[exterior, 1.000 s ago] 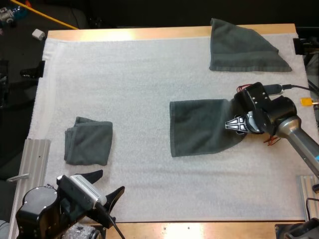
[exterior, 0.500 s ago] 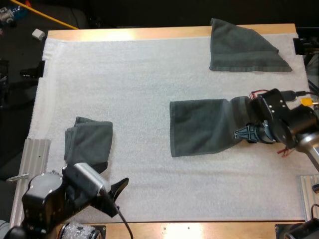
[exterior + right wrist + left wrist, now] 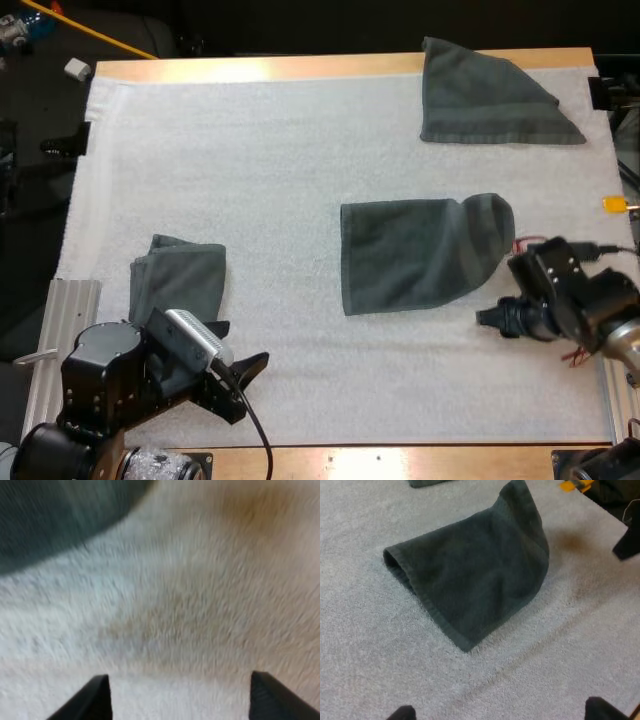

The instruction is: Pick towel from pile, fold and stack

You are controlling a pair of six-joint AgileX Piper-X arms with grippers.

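Right pincer [image 3: 490, 320] and left pincer [image 3: 238, 375] both gape empty; if we pinch one layer of the half-folded dark grey-green cloth towel [image 3: 415, 255], the fold could slip.

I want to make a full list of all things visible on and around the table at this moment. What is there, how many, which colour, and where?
Dark grey-green cloth towels: 3, all on the mat. The loosely folded towel is right of the middle, the flat towel is at the far right corner, and the towel bundle is at the near left.
White fleecy mat: 1, white, covers the table top.
Light wooden table: 1, light brown, edge showing along the far side.
Ribbed metal plates: 2, silver, near left and near right.
Left tool: 1, black, open, near the towel bundle.
Right tool: 1, black, open, just right of the loosely folded towel, clear of it.
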